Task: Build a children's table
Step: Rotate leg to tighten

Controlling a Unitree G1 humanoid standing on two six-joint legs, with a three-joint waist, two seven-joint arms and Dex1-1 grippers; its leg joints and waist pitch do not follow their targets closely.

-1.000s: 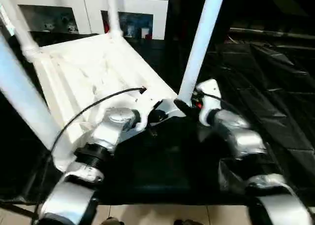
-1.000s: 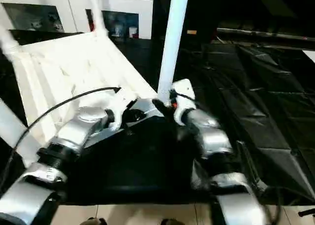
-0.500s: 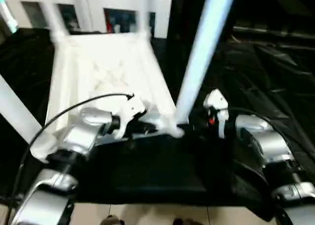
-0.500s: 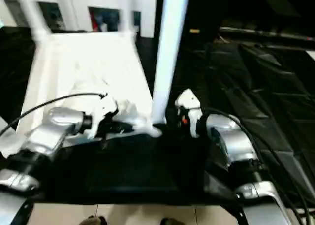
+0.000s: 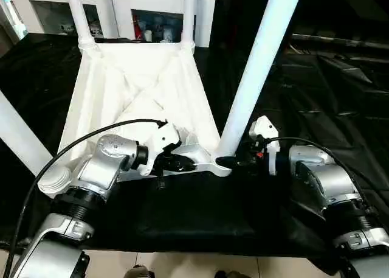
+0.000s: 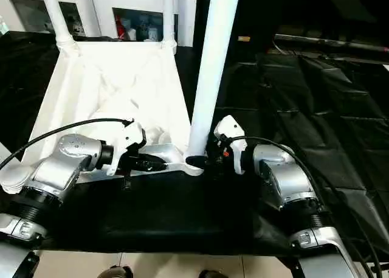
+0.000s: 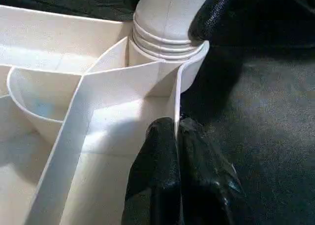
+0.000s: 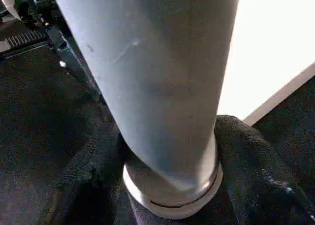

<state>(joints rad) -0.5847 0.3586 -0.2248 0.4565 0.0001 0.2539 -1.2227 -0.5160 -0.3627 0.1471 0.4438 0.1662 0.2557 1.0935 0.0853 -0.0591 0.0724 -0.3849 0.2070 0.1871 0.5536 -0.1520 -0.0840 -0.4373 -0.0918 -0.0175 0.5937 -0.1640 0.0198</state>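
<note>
The white ribbed plastic tabletop lies upside down on black sheeting. The left gripper pinches its near rim; the right gripper clasps the white tubular leg in the near right corner socket.

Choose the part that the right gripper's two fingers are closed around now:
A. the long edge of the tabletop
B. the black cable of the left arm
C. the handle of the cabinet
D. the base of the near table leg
D: in the right wrist view the black fingers sit on both sides of the near leg just above its ringed base, where the right gripper meets the tabletop corner.
</note>
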